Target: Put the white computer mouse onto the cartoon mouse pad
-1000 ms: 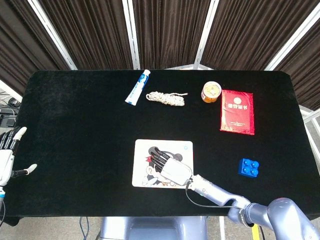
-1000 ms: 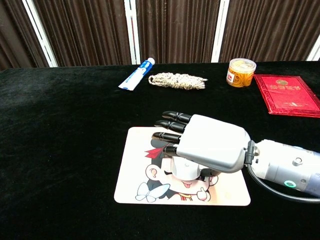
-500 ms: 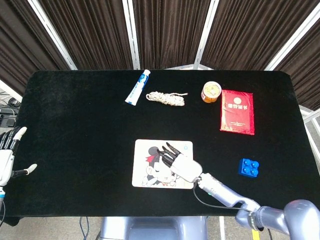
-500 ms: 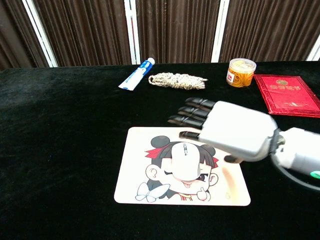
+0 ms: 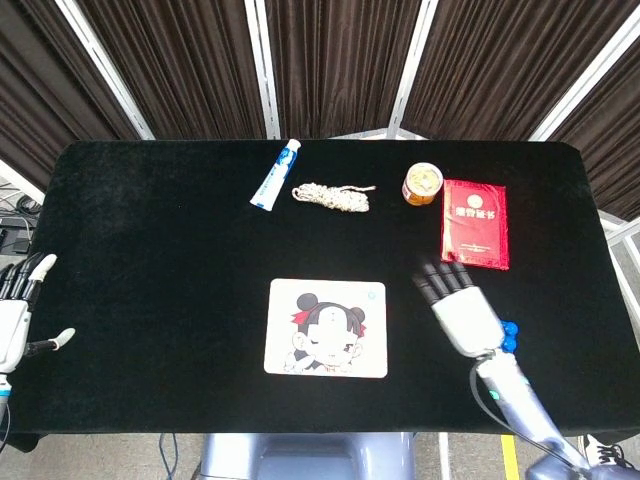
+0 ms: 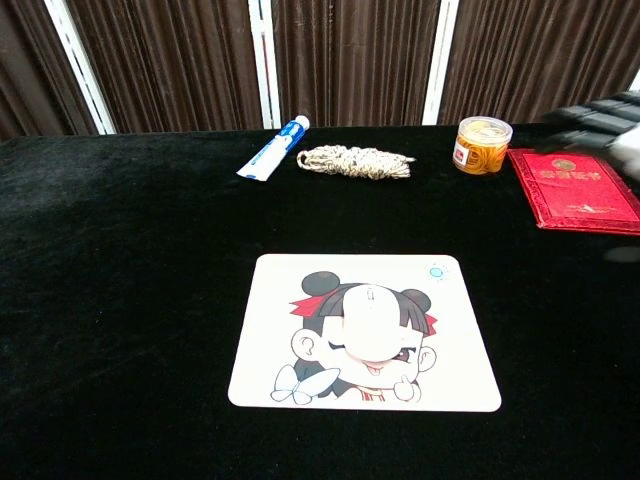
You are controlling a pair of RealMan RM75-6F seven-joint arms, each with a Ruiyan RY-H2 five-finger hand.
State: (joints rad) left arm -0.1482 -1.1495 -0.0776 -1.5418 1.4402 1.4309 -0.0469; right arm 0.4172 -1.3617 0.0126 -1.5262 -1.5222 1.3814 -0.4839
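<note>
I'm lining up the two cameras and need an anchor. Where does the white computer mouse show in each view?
Head view: white computer mouse lies mid-pad, on the cartoon face, low centre of the picture.
Chest view: the mouse lies at the middle of the cartoon mouse pad, lower centre.
Shared landmark: the toothpaste tube at the table's far side.
</note>
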